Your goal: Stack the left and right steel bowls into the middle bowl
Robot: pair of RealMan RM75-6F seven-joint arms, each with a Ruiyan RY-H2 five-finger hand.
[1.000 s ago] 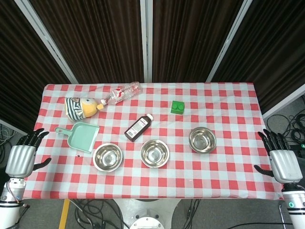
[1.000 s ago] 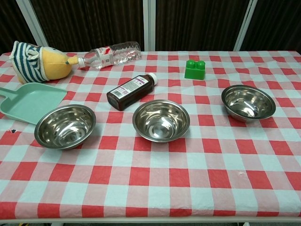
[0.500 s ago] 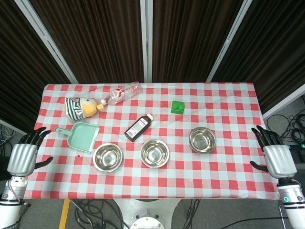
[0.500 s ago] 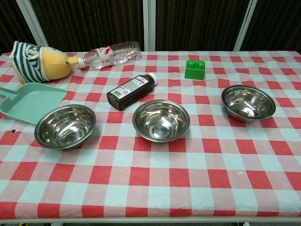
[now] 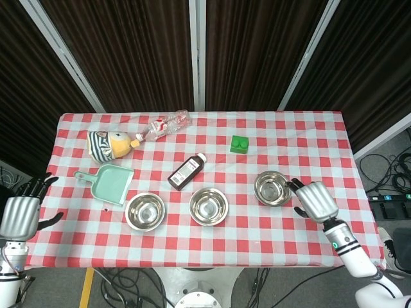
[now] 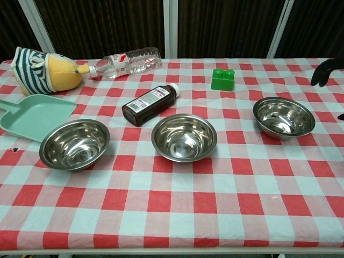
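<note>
Three steel bowls stand in a row near the table's front. The left bowl (image 5: 144, 211) (image 6: 74, 143), the middle bowl (image 5: 209, 206) (image 6: 184, 137) and the right bowl (image 5: 272, 188) (image 6: 284, 117) all hold nothing. My right hand (image 5: 313, 201) hovers just right of the right bowl, fingers spread and holding nothing; only dark fingertips (image 6: 326, 71) show at the chest view's right edge. My left hand (image 5: 20, 215) hangs off the table's left edge, fingers apart, far from the left bowl.
A brown medicine bottle (image 5: 187, 171) lies just behind the middle bowl. A mint dustpan (image 5: 109, 183) sits behind the left bowl. Further back are a plush toy (image 5: 107, 145), a clear plastic bottle (image 5: 164, 126) and a green block (image 5: 240, 144).
My right hand has swung in from the table's right edge to beside the right bowl. My left hand has drifted slightly left. The bowls have not moved.
</note>
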